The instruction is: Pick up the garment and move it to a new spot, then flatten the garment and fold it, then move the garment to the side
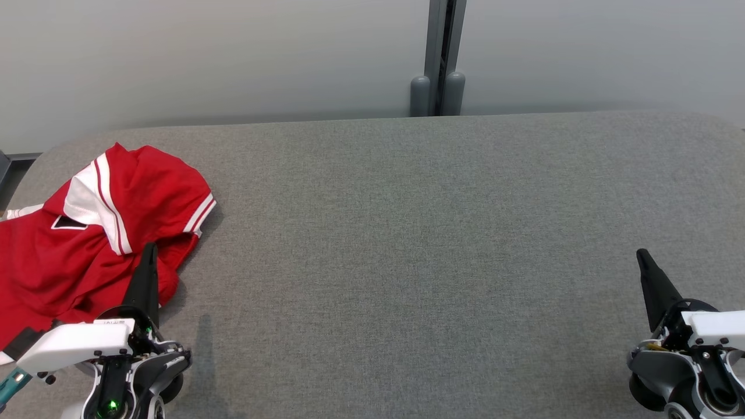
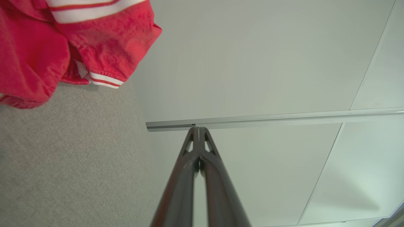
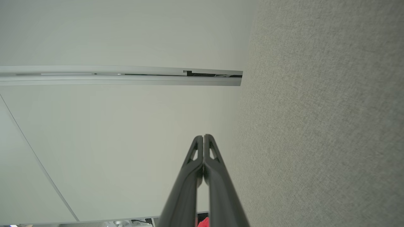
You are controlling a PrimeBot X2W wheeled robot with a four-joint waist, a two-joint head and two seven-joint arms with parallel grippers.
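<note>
Nearest, the left gripper sits at the lower left of the head view, its two dark fingers pressed together on nothing. Its tip overlaps the near hem of the garment, though I cannot tell whether it touches cloth. The right gripper, at the lower right, is likewise closed and empty, well apart from the fabric. Just beyond the left fingers, the red garment with white stripes lies crumpled at the left end of the grey padded surface and runs past the picture's left edge; no part of the task looks begun. Driving in with closed fingers would likely shove the heap toward that edge, and it might slide off. Pinching only the striped sleeve could lift one layer and drag the rest in a twist. Farther off stand the pale wall and a grey post.
</note>
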